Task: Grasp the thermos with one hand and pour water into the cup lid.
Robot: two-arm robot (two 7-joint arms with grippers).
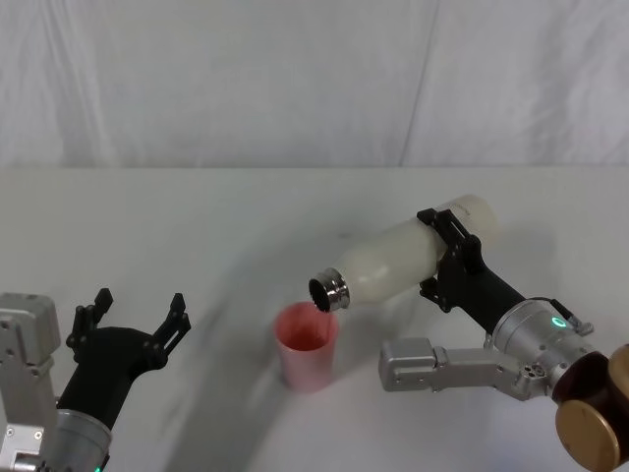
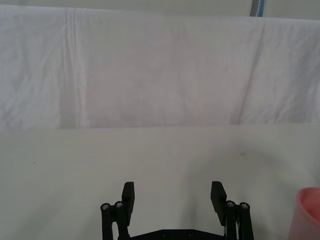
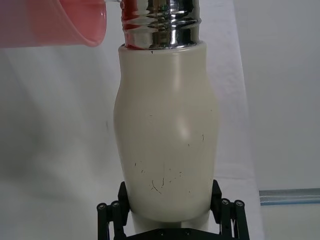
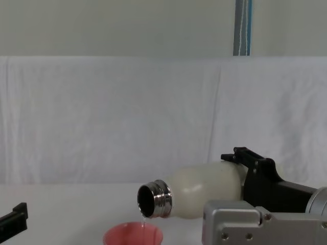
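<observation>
Cream-white, the thermos (image 1: pixel 413 254) is held clamped near its base by the right gripper (image 1: pixel 450 258), its long axis tipped so the steel neck (image 4: pixel 154 199) sits just above the pink cup lid (image 1: pixel 307 345), while the left gripper (image 1: pixel 133 317) is parked wide open.

Chest view: cup lid (image 4: pixel 133 234) cut off by the bottom edge, base not visible; left gripper cut off at the left edge. Right wrist view: thermos (image 3: pixel 166 135) base hidden between the right gripper's fingers (image 3: pixel 114 218); neck opening cropped at the top edge.
</observation>
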